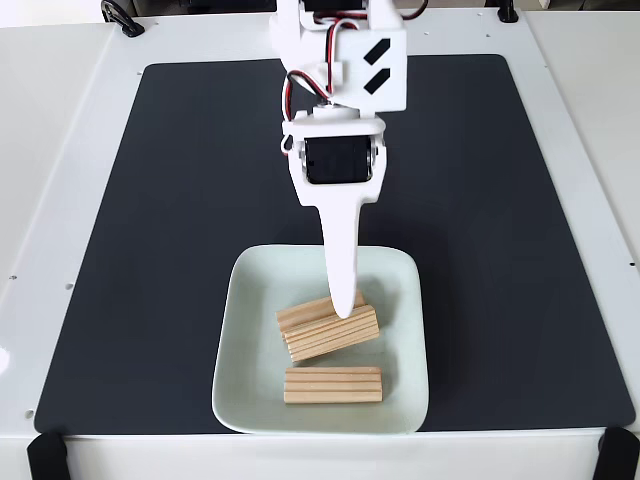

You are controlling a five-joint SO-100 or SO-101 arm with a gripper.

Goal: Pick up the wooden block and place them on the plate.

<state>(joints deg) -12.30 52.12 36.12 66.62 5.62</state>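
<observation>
Fixed view, wooden blocks (333, 384) (unlabelled), plate (246, 340)

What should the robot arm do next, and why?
Probably lift straight up. The gripper hangs low over the plate, its tip right at the upper blocks, which rest on the plate with another block nearer the front. Whether the fingers have let go cannot be told from this view, so it should open first if shut, then rise without nudging the blocks.
</observation>
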